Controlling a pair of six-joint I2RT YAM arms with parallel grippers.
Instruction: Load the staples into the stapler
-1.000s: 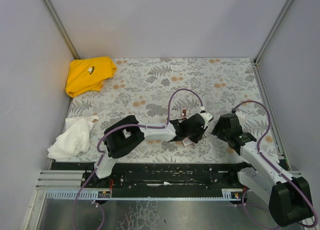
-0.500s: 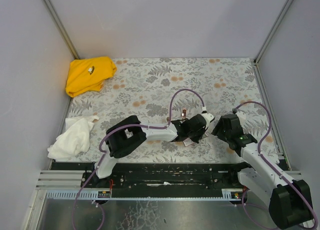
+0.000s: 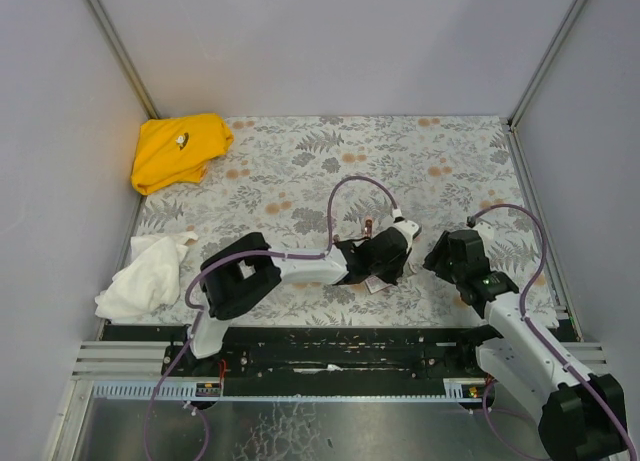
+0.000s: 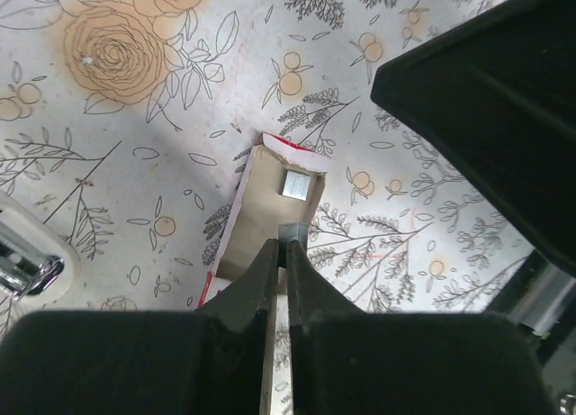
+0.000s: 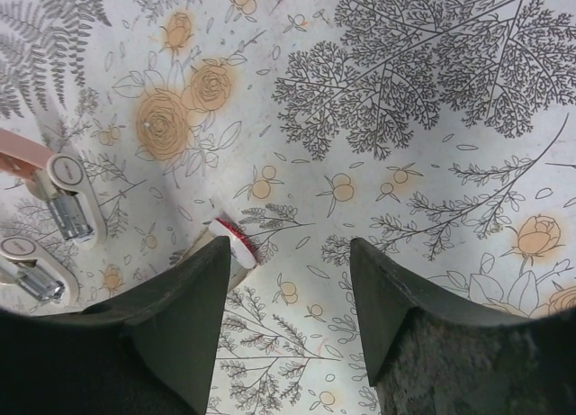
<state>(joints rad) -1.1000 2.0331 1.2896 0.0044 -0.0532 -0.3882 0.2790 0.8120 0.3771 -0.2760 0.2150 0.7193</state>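
Setting: a table [image 3: 300,161] with a grey and orange flower pattern, and two robot arms reaching in from its near edge.
Step in hand: picking staples out of their box. Loading has not begun, as nothing is at either stapler yet.
Left gripper [image 4: 280,242]: low over the open box, with its two black fingers pressed together.
Box [image 4: 256,219]: a small flat cardboard tray with a red and white edge. It lies open on the table near the middle, directly under the left gripper.
Staples [image 4: 294,183]: a short silvery strip lying in the far end of the tray, apart from the fingers.
Grey piece [image 4: 290,232]: a second small grey bit right at the fingertips. I cannot tell whether it is pinched or only lying in the tray beyond them.
Staplers [image 5: 67,201]: two tiny white and pale pink staplers, swung open and lying side by side, each with its own metal part. They rest on the table near the box without touching it.
Right gripper [image 5: 283,280]: fingers well apart and holding nothing, hovering over bare table to the right of the box.
Next move, as I judge it: lift gently and check that a strip comes up. Then carry it to one of the open staplers and lay it into the metal channel, probably with the right gripper steadying that stapler.
Count: two arms, two grippers, two staplers, one box and two silvery pieces.
Also there: one yellow cloth [image 3: 178,149] at the far left corner and one white cloth [image 3: 140,276] at the near left.
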